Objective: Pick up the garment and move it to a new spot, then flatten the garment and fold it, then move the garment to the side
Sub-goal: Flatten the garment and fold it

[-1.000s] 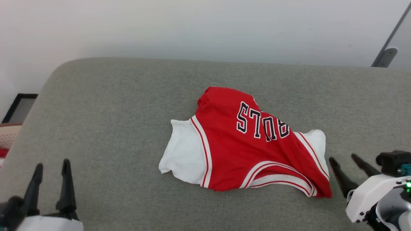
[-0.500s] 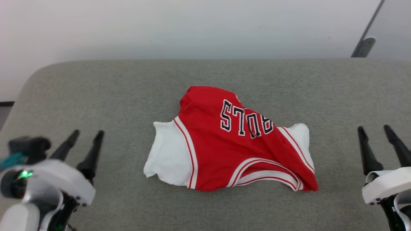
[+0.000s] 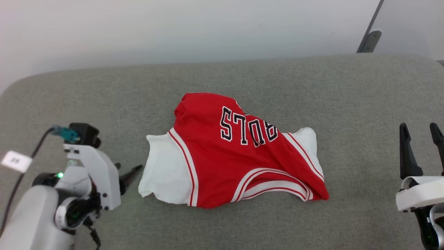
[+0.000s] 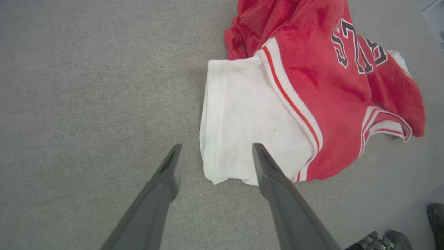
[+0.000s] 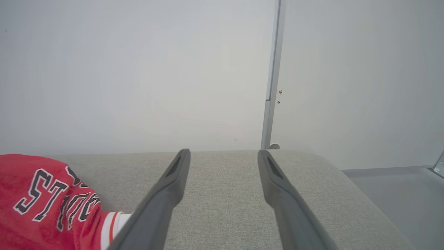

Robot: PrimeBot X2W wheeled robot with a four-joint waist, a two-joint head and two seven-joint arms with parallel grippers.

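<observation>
Red garment (image 3: 239, 163) mid grey cushion (image 3: 104, 97), inverted creased lettering, "ULS" legible; left gripper (image 4: 216, 147) spread, empty, at white sleeve; right gripper (image 3: 418, 125) spread, empty, near right edge.

Left arm (image 3: 31, 215) angled inward, both jaws spread

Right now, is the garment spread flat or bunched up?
Bunched up. The garment lies on the grey cushion with its red body humped and creased and the lettering buckled.
</observation>
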